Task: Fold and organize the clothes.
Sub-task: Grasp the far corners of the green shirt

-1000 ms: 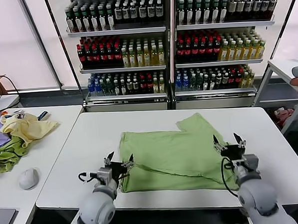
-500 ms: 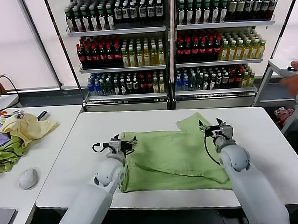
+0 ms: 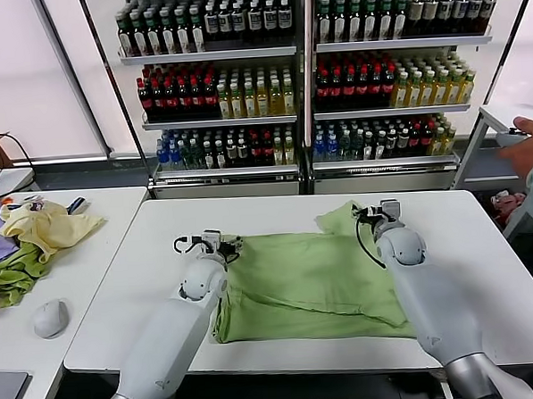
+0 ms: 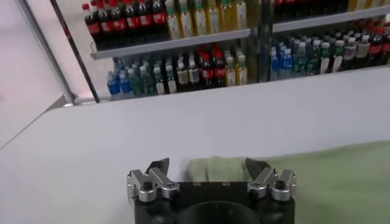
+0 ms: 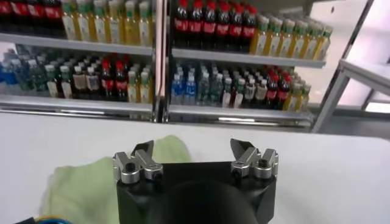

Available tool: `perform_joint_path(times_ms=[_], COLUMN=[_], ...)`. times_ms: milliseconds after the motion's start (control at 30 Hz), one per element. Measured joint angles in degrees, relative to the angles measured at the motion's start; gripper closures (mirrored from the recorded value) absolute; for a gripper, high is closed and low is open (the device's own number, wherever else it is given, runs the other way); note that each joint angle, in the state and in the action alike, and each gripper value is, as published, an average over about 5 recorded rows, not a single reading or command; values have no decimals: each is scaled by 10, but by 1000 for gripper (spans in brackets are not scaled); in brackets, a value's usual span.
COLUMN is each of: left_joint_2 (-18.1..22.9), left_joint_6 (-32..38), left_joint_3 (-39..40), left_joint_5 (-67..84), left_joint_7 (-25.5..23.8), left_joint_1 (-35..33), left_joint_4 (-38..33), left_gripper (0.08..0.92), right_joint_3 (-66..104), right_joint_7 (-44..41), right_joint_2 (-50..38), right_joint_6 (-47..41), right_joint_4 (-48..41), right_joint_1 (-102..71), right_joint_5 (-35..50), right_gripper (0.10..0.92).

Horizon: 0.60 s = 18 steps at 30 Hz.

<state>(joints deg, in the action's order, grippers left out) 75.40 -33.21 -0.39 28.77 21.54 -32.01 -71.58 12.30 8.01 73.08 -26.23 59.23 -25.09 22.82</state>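
1. Light green soft-cloth polo shirt [image 3: 315, 282] is lying flat across the middle of the white rectangular table [image 3: 485, 268], back side up as far as I can tell; no print is showing to me.
2. One sleeve of it is pointing toward the far edge of the table, on my right side.
3. I am reaching my left gripper [image 3: 217, 244] out over the shirt's far left corner, at the cloth's edge.
4. In the left wrist view my left gripper [image 4: 207, 165] is standing with its fingers [image 4: 159, 167] wide apart, nothing between them; green cloth is lying just beyond and below them.
5. I am stretching my right gripper [image 3: 381, 213] out to the far sleeve, right at its tip.
6. In the right wrist view my right gripper [image 5: 194, 149] is also holding its fingers [image 5: 144, 150] spread, nothing pinched; the sleeve's rounded end is showing under the one finger and bare table under the other.
7. I cannot tell whether either set of fingertips is touching the cloth or hanging just above it.
8. Behind the table, tall shelves of coloured drink bottles [image 3: 305, 81] are filling the background.
9. On the neighbouring white table to my left, a pale yellow garment [image 3: 46, 227] is lying heaped on darker green cloth [image 3: 11, 275], with a white computer mouse [image 3: 51, 318] nearer to me.
10. At the right edge, a person's hand [image 3: 525, 146] is holding a small object in front of another table.
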Motion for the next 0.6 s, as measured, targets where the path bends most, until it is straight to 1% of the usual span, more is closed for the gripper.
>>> perform_joint_path(times_ms=[133, 200, 300, 600], left_joint_2=[-2, -3, -3, -8], left_joint_6=[1, 1, 1, 2], left_joint_3=[3, 4, 6, 8], left_joint_5=[6, 9, 14, 31], left_joint_7=[-1, -2, -4, -10], left_joint_1=[2, 1, 0, -12], left_joint_4=[5, 6, 6, 0], left_gripper=[183, 201, 269, 528], right_joint_3=[2, 2, 2, 2], right_joint_7=[-4, -5, -8, -15], right_joint_2=[11, 15, 19, 20], right_joint_6=[1, 3, 4, 6], right_joint_4=[-32, -44, -59, -73], right_joint_1=[9, 12, 16, 17], right_joint_5=[0, 0, 2, 9], right_gripper=[214, 252, 335, 593])
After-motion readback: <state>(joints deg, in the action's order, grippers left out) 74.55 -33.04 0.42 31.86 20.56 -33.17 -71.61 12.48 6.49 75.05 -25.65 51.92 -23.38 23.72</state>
